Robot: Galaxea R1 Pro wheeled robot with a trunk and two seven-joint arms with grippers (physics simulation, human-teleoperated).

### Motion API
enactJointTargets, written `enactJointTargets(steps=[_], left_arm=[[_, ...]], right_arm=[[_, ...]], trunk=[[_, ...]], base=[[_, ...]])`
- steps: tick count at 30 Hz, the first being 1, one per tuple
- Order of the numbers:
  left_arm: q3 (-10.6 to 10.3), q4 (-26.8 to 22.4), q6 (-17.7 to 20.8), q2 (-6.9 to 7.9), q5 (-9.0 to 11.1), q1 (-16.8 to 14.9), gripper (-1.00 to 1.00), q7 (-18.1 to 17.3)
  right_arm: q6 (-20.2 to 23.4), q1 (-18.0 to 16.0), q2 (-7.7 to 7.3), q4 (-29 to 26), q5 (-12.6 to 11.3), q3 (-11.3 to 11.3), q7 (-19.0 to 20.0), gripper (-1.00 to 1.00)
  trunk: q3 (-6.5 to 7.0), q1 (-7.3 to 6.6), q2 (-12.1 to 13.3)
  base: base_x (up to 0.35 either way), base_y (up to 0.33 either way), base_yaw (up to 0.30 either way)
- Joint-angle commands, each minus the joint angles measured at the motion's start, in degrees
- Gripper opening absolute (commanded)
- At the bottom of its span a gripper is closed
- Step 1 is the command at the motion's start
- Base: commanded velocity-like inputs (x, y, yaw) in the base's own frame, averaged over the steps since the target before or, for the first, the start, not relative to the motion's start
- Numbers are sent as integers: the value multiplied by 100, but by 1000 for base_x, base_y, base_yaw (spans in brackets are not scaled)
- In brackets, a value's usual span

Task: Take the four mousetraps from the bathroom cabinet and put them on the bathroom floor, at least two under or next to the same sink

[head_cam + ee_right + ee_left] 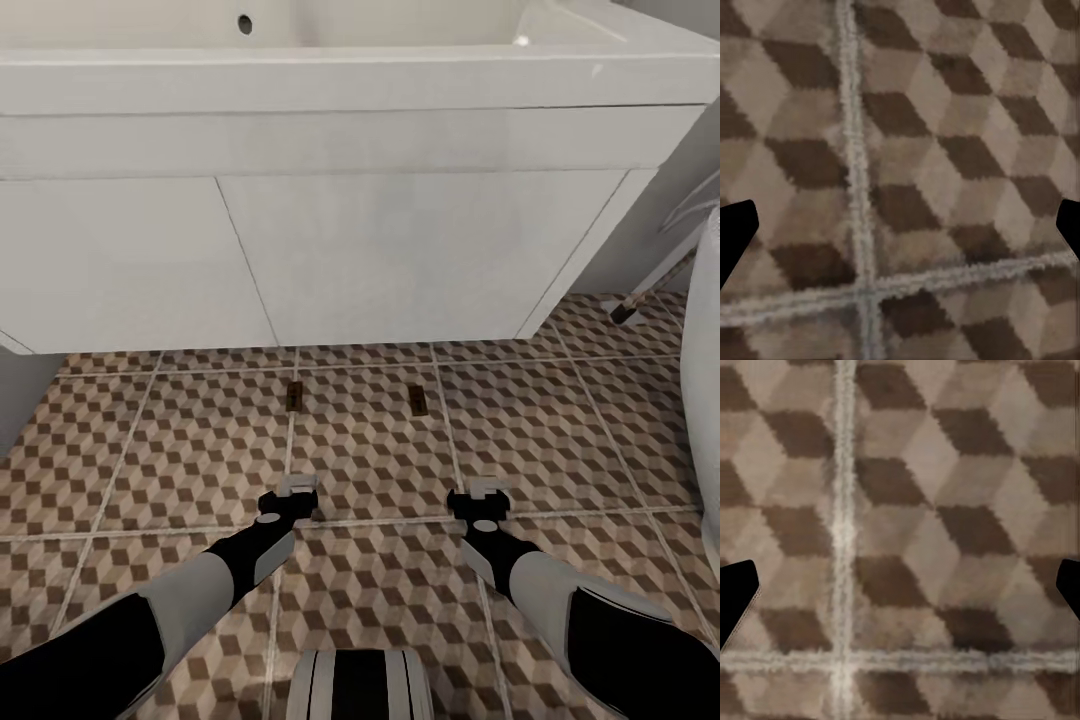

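Head view: two mousetraps (294, 396) (417, 399) lie apart on the patterned bathroom floor (180, 450), just before the white sink (350, 60) vanity. Left hand (294, 487) and right hand (484, 492) hover nearby, fingers spread, empty.

Two dark-brown mousetraps, left (294, 397) and right (417, 399), lie flat on the cube-patterned bathroom floor (560, 420). Both sit just before the white bathroom sink (300, 70) vanity, apart from each other.

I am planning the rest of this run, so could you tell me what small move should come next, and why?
Probably lift both arms and back away toward the cabinet. Two mousetraps already lie on the bathroom floor beside the sink's vanity, and the left gripper and right gripper hang open, holding nothing.
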Motion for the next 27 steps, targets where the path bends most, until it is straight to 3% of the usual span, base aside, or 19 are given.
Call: enactJointTargets(steps=[1,27], left_arm=[[-49,-3,-23,1,58,-4,100,28],[-48,6,-22,-7,66,2,100,28]], right_arm=[[-13,-1,-1,-5,-57,47,-21,100],[-21,7,6,-12,-57,47,-5,100]], trunk=[[20,-3,0],[596,-70,35]], base=[[0,0,0],[0,0,0]])
